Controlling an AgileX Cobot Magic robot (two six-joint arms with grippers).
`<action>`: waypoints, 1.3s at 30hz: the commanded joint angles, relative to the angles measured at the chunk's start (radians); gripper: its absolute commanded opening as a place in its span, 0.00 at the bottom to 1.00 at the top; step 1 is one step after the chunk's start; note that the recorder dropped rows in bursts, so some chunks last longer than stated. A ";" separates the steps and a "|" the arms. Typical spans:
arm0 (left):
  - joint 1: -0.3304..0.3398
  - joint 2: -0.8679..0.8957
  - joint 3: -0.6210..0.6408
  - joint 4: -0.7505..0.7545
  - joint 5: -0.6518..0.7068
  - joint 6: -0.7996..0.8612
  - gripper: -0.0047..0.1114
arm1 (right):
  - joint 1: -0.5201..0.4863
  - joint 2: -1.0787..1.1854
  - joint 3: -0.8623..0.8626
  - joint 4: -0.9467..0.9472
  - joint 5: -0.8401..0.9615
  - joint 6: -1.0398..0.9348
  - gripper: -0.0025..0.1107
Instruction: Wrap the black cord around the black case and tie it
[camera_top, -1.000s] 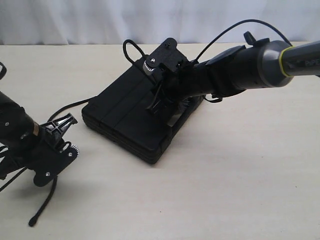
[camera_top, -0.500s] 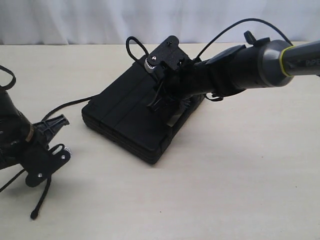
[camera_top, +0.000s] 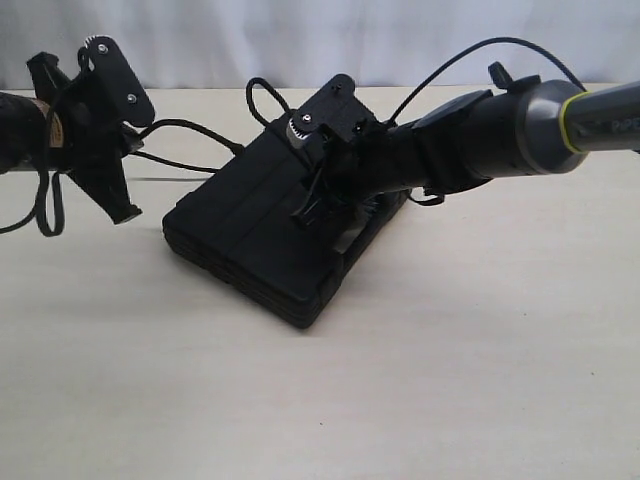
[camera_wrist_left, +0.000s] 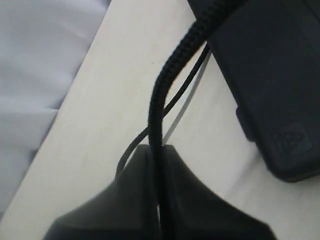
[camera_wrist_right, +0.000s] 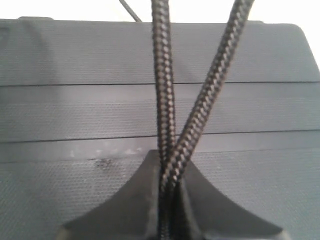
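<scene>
The black case lies at an angle in the middle of the table, ribbed lid up. My right gripper rests on its lid, shut on two strands of the black cord that fan out across the ribs. My left gripper is raised at the far left, shut on one strand of cord that arcs over to the case's far-left edge. In the left wrist view the braided cord leaves the shut jaws and runs to the case. The cord's frayed knot is hidden.
A pale table stretches in front and to the right of the case. A white curtain hangs behind the table's far edge. A black strand dangles in a loop under the left arm.
My left gripper has swung up from the near-left tabletop to the far left, lifting the cord and its trailing end off the table. The right gripper and case have stayed put.
</scene>
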 joint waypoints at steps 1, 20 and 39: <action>0.010 0.075 -0.002 -0.102 -0.057 -0.048 0.04 | -0.001 -0.016 -0.006 0.007 0.063 0.005 0.06; 0.013 0.238 -0.091 -0.212 -0.247 -0.304 0.04 | -0.001 -0.034 -0.010 0.030 0.210 0.005 0.06; -0.097 0.238 -0.091 0.088 -0.378 -0.432 0.04 | -0.001 0.009 -0.008 0.020 0.117 0.005 0.06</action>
